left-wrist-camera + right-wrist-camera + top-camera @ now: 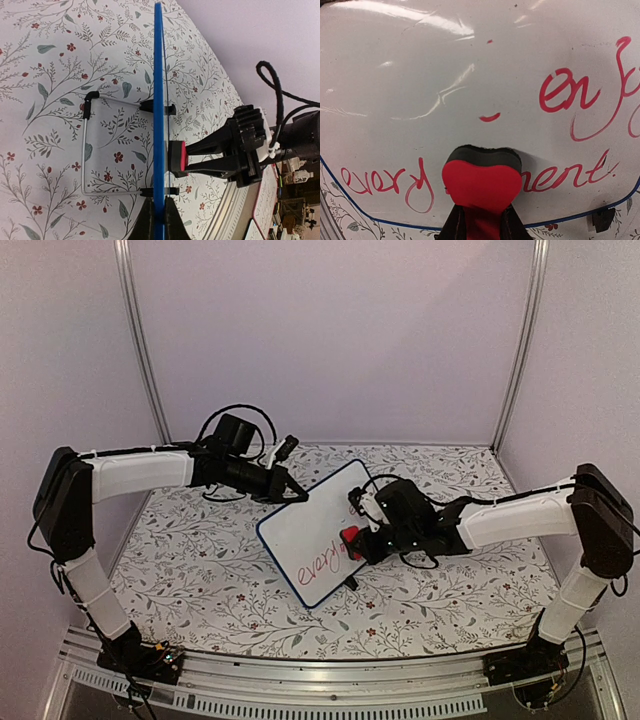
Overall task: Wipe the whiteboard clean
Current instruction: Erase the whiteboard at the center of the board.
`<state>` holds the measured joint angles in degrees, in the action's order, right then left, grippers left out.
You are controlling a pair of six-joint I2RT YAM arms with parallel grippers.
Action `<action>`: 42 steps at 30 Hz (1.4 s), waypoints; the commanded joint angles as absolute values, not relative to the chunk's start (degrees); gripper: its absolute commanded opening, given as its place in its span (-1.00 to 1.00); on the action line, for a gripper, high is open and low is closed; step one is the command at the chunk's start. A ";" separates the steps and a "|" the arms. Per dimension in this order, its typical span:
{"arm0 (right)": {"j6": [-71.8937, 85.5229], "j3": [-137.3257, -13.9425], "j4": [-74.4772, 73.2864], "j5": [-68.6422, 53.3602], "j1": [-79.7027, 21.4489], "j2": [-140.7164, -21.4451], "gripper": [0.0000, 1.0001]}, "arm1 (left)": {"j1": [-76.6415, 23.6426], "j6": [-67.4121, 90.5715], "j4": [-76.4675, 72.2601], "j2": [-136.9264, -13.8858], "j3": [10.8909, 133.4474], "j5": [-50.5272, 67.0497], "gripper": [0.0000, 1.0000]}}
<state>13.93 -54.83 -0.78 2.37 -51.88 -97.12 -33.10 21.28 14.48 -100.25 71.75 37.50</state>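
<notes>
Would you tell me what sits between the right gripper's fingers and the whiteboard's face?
A red eraser, held by the right gripper, its dark pad pressed flat against the whiteboard; the left wrist view shows it edge-on.

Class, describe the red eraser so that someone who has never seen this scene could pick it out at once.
Start at the white rectangular blue-framed whiteboard standing mid-table on the flower-patterned tablecloth. Against its written face, the right gripper presses a small red heart-shaped eraser with a black pad. It is the only solid red block there; the other red is thin handwriting.
</notes>
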 commanded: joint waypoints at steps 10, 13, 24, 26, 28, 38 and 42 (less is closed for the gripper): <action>14.44 -59.34 -3.33 4.17 -48.71 -98.44 -0.94 | -34.72 20.25 15.29 -99.76 72.33 40.49 -1.00; 14.25 -61.74 -4.13 4.34 -47.92 -99.99 -0.94 | -34.78 20.15 15.27 -99.67 72.33 40.52 -1.00; 13.12 -67.50 -5.05 4.89 -47.72 -102.82 -0.93 | -34.74 20.15 15.24 -99.85 72.33 40.51 -1.00; 12.96 -68.30 -5.33 5.42 -47.72 -102.70 -0.93 | -34.73 20.30 15.29 -99.84 72.33 40.67 -1.00; 12.47 -69.47 -5.76 5.69 -47.72 -102.81 -0.92 | -34.78 20.26 15.26 -99.91 72.41 40.67 -1.00; 11.59 -74.01 -8.44 6.85 -46.85 -105.10 -0.92 | -34.72 20.17 15.21 -99.76 72.33 40.60 -1.00; 11.36 -72.42 -9.06 4.93 -46.85 -104.49 -0.93 | -34.72 20.08 15.32 -99.76 72.33 40.52 -1.00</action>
<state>11.92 -72.77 -8.27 4.62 -47.70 -103.07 -32.99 21.87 14.35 -100.25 71.77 36.34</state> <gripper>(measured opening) 0.180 0.025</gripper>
